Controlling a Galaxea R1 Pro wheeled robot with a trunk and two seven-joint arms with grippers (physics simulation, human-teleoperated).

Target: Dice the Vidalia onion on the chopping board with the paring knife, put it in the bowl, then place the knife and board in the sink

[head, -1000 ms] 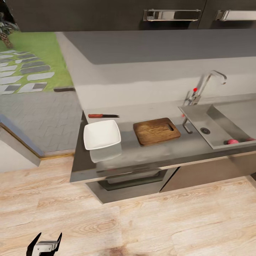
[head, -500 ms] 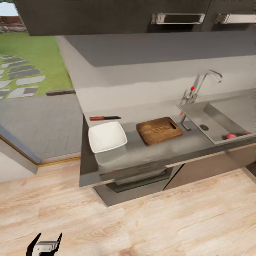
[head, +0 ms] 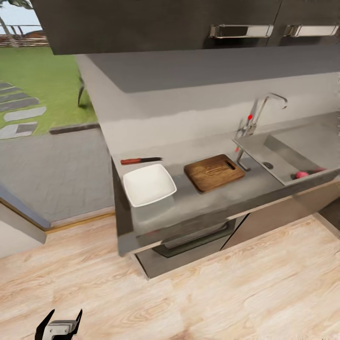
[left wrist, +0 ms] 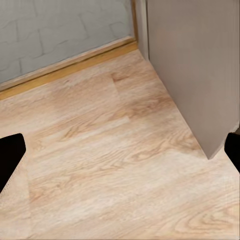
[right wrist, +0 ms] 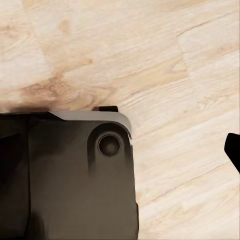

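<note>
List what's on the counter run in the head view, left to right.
paring knife → bowl → chopping board → tap → sink, with the Vidalia onion at its near right corner.
</note>
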